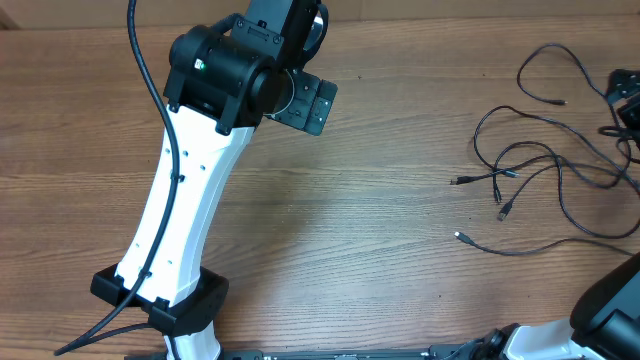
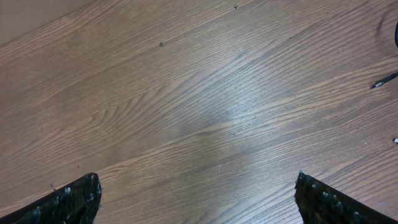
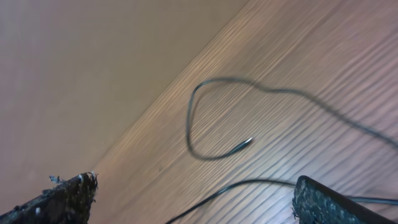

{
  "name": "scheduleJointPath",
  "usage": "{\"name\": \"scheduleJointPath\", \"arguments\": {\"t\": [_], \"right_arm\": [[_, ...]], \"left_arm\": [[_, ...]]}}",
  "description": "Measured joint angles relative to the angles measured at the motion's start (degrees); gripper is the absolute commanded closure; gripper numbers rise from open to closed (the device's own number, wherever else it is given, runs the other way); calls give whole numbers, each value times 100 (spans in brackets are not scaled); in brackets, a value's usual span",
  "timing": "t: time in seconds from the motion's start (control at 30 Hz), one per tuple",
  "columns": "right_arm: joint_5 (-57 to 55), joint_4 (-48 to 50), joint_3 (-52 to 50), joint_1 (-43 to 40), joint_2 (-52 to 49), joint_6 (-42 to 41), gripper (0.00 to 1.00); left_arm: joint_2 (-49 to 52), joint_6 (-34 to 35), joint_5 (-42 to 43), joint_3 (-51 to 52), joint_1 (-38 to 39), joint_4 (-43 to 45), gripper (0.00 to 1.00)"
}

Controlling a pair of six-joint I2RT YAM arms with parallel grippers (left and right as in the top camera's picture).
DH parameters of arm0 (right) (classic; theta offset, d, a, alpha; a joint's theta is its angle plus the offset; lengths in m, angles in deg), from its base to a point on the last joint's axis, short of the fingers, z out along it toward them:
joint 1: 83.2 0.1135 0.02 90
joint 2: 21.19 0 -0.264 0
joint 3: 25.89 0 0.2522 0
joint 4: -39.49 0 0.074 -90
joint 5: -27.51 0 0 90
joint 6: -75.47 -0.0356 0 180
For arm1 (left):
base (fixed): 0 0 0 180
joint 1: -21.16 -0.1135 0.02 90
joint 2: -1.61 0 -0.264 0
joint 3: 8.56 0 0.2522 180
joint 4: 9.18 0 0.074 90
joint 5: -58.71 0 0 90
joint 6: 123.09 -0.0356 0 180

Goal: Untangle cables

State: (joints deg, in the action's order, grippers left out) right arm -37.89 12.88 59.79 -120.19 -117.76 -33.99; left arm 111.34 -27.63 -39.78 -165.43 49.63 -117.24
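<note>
Left hand is wide open with nothing in it, only bare wood below. Its finger pads are black with a knobbly, studded texture.

Right hand also has its fingers spread wide and grips nothing. The view is a bit blurred.

The brown wood-grain worktop is matte with long, straight grain lines.

The thin black flexible cables lie in a loose tangle on the right side of the worktop. They are near the right hand and well apart from the white-shelled left arm with black joints. Strands curve in open loops and cross each other mid-bundle. I see small plug ends poking out on the bundle's left side.

In the right wrist view, one strand loops round and ends in a small shiny-tipped plug. Another strand runs flat across the wood between the fingertips. I can't tell if it touches the right-side finger.

A thicker black cable runs along the left arm.
</note>
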Motion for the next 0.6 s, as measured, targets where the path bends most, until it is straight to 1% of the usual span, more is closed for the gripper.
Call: {"name": "scheduleJointPath", "arguments": {"t": [0.03,0.17,0.23,0.3,0.47,0.57,0.6], "right_arm": [[52,-31,2,37,0,48,0],[243,-363,0,686,0,852,0],[310,-472,0,1325,0,1335,0],[352,-599,0,2031,0,1646,0],[302,-892,0,3250,0,1862,0],[125,-927,0,3827,0,1921,0],[87,-944,0,3904,0,1928,0]], "left_arm": [[0,0,0,0,0,-2,1],[0,0,0,0,0,0,0],[0,0,0,0,0,2,0],[0,0,0,0,0,0,0],[0,0,0,0,0,0,1],[0,0,0,0,0,0,0],[0,0,-2,0,0,-2,0]]}}
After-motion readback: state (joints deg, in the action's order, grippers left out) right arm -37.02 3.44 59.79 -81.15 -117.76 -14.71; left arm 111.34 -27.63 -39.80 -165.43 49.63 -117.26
